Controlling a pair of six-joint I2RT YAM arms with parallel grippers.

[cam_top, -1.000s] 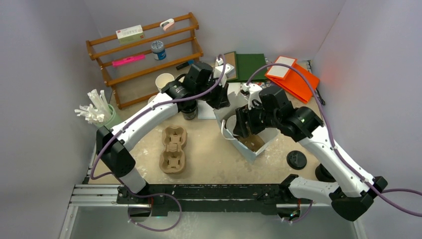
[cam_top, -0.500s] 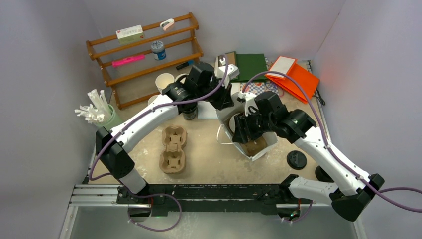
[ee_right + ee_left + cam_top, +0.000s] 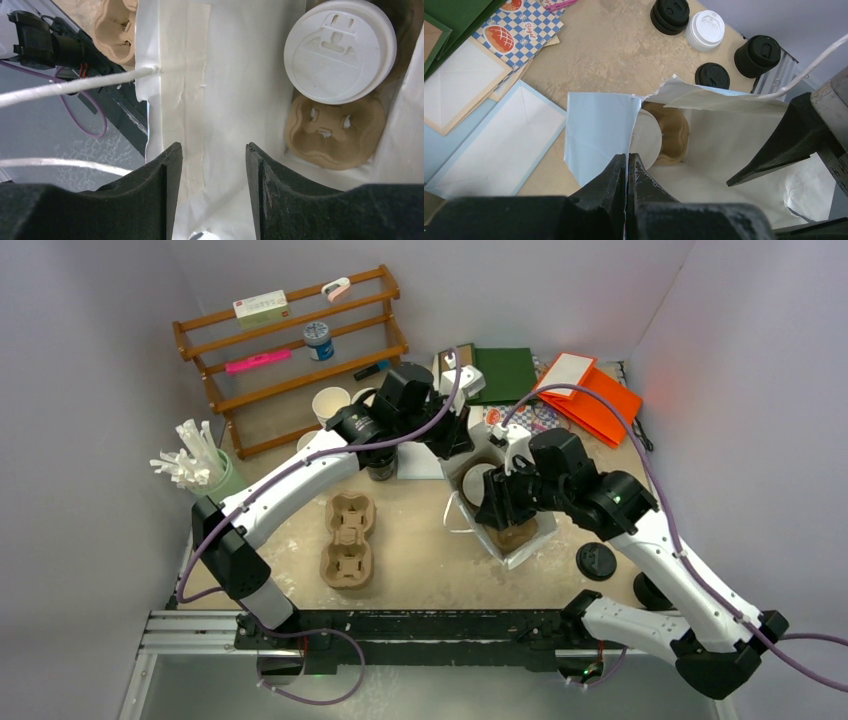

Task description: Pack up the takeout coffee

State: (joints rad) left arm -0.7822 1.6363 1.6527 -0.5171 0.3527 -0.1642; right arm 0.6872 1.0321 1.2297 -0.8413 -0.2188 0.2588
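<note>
Top view: a white paper bag (image 3: 520, 550) stands open just right of the centre of the worktop (image 3: 420, 540). The left gripper (image 3: 452, 443) is clenched on the bag's far rim, and the right gripper (image 3: 497, 508) reaches down into the bag's mouth. The takeout coffee (image 3: 478, 483), a small white paper cup under a round white plastic lid, sits inside the bag. A brown moulded-pulp cup carrier (image 3: 347, 538) lies left of centre, and a wooden slatted rack (image 3: 290, 350) stands towards the far left corner. Left wrist view: the left gripper's fingers (image 3: 614, 175) are pinched tight on the bag's torn edge, with the coffee's lid just beyond them. Right wrist view: the right jaws stand apart and hold nothing, over the bag's inner wall. The takeout coffee (image 3: 340, 50) rests in a second pulp carrier (image 3: 332, 130) on the bag's floor.
</note>
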